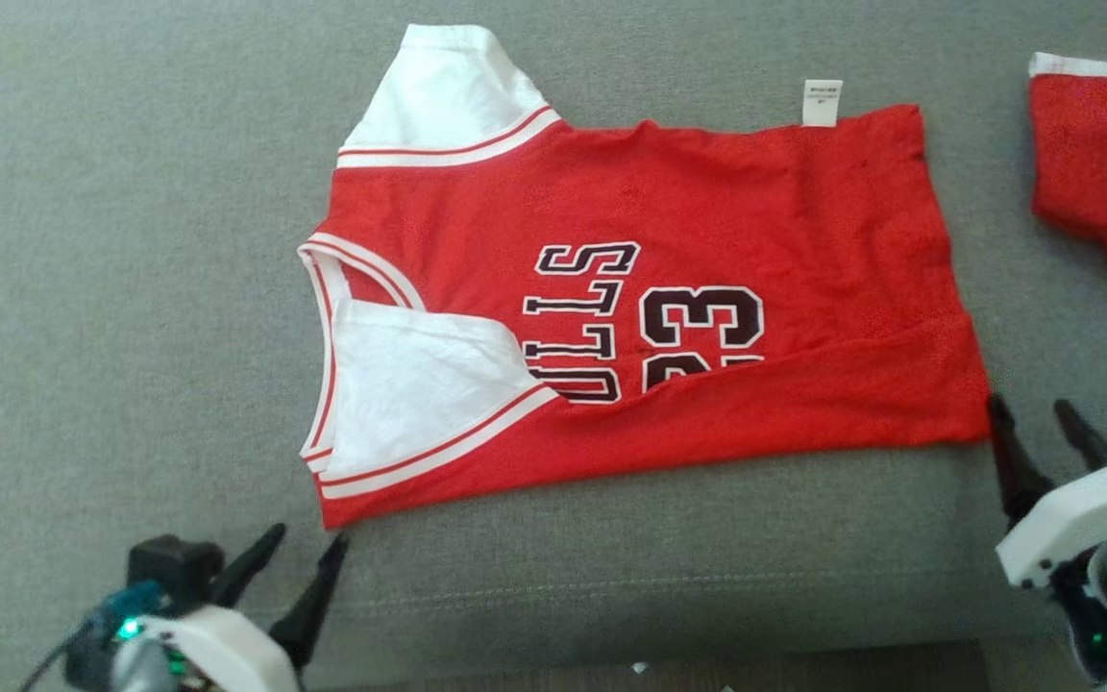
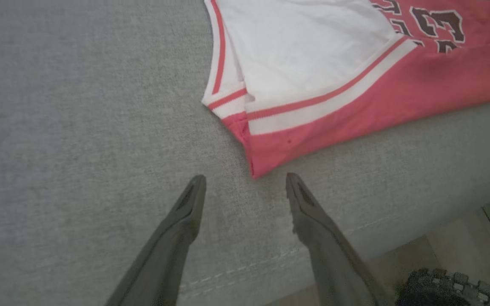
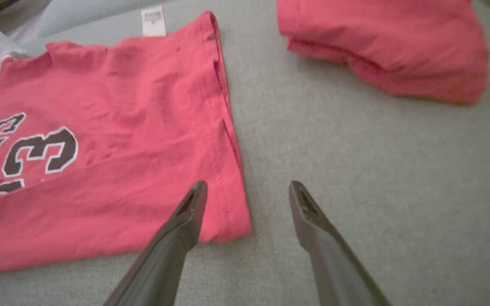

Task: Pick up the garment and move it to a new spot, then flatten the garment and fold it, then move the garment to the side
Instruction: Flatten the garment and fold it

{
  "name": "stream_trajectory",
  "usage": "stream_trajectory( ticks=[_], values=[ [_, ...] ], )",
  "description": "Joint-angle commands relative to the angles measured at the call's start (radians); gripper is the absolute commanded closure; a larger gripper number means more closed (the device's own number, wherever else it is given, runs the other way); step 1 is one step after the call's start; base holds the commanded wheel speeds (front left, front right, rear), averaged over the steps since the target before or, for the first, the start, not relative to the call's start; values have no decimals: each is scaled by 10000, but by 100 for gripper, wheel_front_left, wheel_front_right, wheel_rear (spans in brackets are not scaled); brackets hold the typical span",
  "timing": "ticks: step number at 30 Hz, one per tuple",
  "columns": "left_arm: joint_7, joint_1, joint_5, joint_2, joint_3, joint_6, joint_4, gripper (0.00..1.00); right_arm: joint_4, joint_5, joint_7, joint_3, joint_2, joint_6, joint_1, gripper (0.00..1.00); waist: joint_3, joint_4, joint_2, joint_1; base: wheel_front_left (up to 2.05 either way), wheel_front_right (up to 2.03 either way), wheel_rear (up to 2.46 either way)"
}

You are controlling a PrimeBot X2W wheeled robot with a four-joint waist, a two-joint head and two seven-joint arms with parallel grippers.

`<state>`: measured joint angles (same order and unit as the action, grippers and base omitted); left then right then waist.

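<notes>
A red jersey with white sleeves and a dark "23" lies flat on the grey cushion, its near long edge folded over the print. My left gripper is open just below the jersey's near shoulder corner, with nothing between its fingers. At the jersey's near hem corner my right gripper is open, its left fingertip over the red cloth and the other one over bare cushion. In the left wrist view the left gripper straddles the tip of that shoulder corner.
A second red garment with a white band lies folded at the far right, also in the right wrist view as a red bundle. The cushion's front edge runs close below the jersey, with floor beyond it.
</notes>
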<state>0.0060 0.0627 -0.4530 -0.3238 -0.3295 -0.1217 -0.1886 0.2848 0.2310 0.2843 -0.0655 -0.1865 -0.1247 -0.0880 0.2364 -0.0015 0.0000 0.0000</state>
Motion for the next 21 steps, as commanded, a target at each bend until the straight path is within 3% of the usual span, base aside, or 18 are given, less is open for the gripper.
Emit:
stream_trajectory(
  ticks=[1,5,8,11,16,21],
  values=[
    [308,-70,-50,-626,607,97,708,0,-900,-316,-65,32,-56,-60,58,0,-59,-103,0,0,0,0,0],
    [621,-422,157,-1532,1382,509,2251,0,-1887,-651,-400,55,242,-60,-23,0,16,-241,0,0,0,0,0],
    [814,-966,205,-1866,1751,647,2938,0,-2177,-689,-537,206,388,-60,-51,0,140,-255,0,0,0,0,0],
    [1405,-2298,148,-2210,1769,469,3432,0,-2327,-715,-702,473,498,-60,-145,0,424,-252,0,0,0,0,0],
    [2386,-5397,-233,-2270,914,41,2689,0,-2517,-352,-773,980,619,-60,-509,0,1175,-376,0,0,0,0,0],
    [3320,-8434,-1232,-2288,-557,-81,1203,0,-2785,-162,-853,1291,564,-60,-1078,0,2155,-701,0,0,0,0,0]
  ],
)
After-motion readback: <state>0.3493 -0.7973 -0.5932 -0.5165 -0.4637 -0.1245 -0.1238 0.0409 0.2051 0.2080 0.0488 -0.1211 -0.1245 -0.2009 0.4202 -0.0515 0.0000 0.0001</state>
